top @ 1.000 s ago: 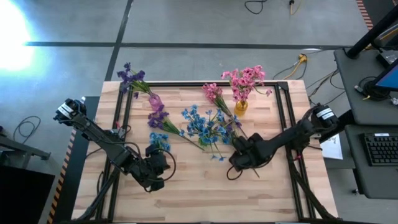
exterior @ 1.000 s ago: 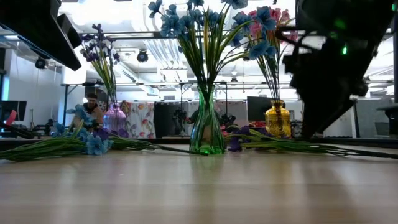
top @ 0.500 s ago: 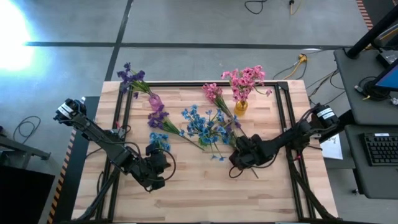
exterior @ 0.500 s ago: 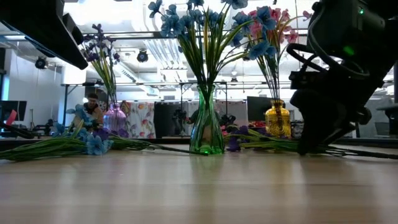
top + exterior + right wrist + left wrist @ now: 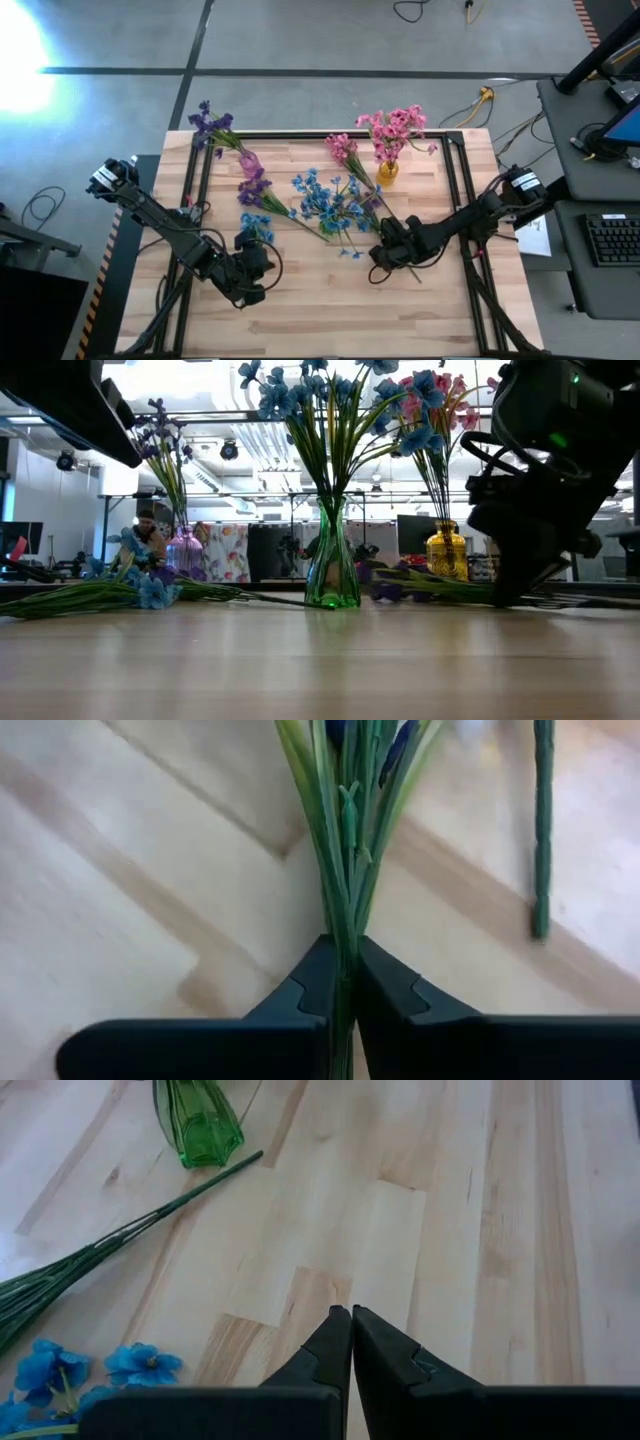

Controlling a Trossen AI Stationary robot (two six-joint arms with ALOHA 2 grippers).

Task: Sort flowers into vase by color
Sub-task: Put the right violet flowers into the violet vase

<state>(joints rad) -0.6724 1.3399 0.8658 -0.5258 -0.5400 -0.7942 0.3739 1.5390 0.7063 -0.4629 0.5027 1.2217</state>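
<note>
Your right tool (image 5: 340, 982) pinches a purple sprig's stem (image 5: 345, 840) lying on the surface (image 5: 320, 300) right of centre. Grasp step done; next, drag it low toward the front middle. Left tool (image 5: 350, 1342) waits near-left, pressed together.

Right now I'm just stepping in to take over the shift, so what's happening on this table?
The robot is sorting flowers into vases by color. The right gripper is shut on a sprig's green stems, low on the table right of the green vase of blue flowers. The left gripper waits shut, holding nothing, nearer the table's front left. Other sprigs lie loose.
</note>
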